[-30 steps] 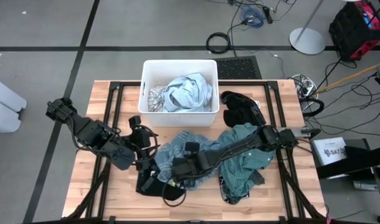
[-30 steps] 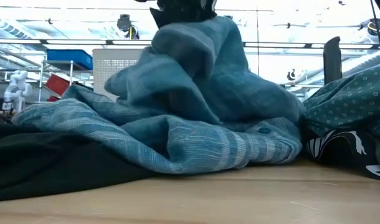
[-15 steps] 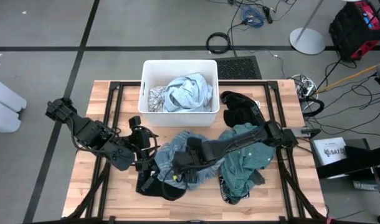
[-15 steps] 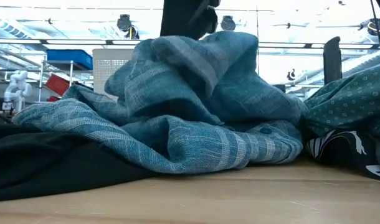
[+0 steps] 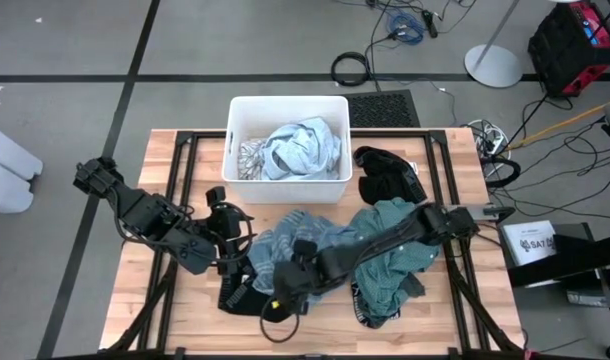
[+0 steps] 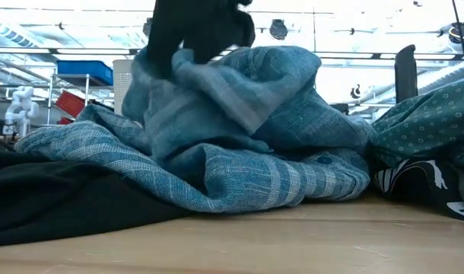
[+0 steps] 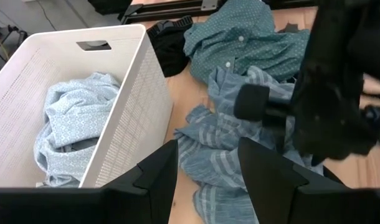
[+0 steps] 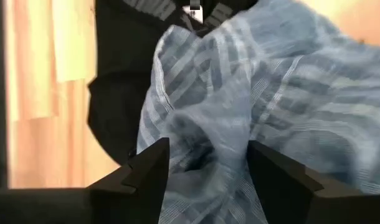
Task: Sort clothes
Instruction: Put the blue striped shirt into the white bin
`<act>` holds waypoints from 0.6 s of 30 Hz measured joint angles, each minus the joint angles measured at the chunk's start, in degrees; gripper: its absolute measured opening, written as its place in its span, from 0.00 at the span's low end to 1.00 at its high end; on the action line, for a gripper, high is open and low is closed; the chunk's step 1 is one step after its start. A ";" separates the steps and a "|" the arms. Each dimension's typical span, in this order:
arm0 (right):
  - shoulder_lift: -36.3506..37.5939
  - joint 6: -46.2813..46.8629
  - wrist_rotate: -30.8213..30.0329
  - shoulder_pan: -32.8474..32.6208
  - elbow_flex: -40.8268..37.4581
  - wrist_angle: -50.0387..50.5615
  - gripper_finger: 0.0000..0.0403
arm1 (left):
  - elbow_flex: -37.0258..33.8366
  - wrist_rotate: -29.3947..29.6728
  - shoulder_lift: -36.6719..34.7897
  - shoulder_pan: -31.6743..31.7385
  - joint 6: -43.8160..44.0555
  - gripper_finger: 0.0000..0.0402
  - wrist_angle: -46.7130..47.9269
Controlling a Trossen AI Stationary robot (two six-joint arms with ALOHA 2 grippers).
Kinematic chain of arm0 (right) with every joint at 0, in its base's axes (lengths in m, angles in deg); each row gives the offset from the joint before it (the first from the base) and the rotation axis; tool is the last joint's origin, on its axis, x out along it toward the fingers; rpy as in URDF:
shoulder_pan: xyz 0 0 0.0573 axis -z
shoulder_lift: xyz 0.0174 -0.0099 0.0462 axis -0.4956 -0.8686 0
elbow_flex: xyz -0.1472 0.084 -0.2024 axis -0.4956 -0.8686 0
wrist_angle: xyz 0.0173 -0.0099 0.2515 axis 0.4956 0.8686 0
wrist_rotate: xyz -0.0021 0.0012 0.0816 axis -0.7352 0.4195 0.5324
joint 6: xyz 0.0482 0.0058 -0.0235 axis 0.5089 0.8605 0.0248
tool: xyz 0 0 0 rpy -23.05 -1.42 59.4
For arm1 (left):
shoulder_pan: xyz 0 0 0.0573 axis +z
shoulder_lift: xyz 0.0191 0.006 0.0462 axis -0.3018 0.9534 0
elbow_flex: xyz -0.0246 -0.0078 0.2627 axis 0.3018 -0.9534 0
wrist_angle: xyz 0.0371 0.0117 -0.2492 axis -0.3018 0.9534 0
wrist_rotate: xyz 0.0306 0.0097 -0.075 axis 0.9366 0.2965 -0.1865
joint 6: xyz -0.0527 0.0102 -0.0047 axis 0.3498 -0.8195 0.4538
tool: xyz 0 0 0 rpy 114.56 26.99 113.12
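Right wrist view: right gripper (image 8: 209,171), fingers parted, straddles a bunched fold of the woven blue striped shirt (image 8: 265,106) beside crumpled black cloth (image 8: 118,93). Left gripper (image 7: 205,174), spread and empty, waits near the table's left edge.

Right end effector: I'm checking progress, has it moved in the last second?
Yes. The right end effector has slid along the blue striped shirt, away from the white bin, toward the table's near edge.

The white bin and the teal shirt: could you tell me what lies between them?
In the high view, a black garment lies between the bin and the teal shirt, with bare table around it.
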 joint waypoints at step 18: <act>-8.83 2.48 2.97 -1.01 0.07 -2.26 0.50 | -0.70 -0.07 0.01 -1.50 3.12 0.44 0.44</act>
